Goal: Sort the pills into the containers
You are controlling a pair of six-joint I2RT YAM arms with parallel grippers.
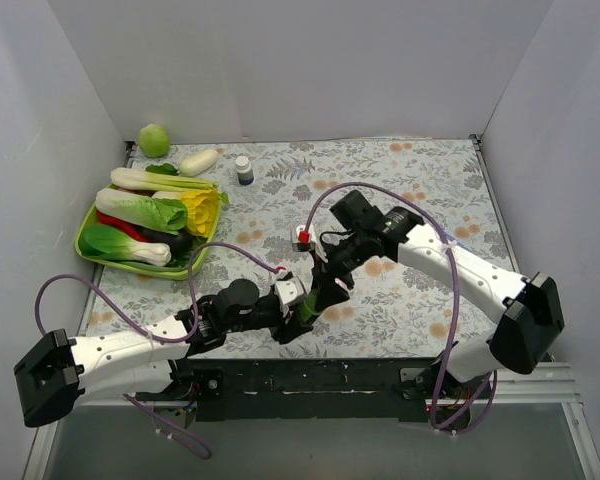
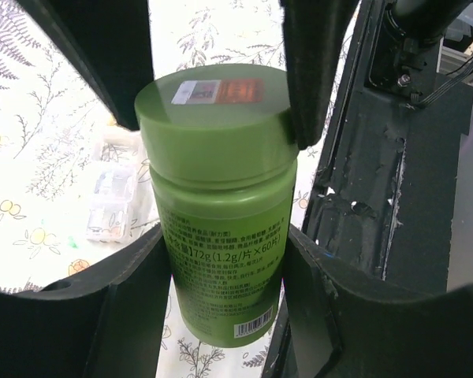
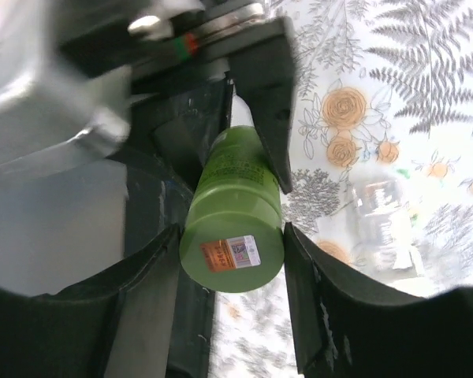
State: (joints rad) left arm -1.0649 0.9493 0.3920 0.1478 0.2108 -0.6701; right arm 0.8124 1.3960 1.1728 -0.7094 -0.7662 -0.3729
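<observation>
While we are clamping the green bottle (image 2: 221, 205) by its body in our left fingers (image 2: 130, 303), about half open, we are pressing our right fingers (image 3: 146, 283) against both sides of its cap (image 3: 232, 236), partway open too. The containers (image 2: 114, 189) are lying on the floral surface (image 3: 426, 87) nearby, touching neither set of fingers

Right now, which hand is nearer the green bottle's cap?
Right. The right hand straddles the cap; the left hand grips the green bottle farther down its body.
</observation>
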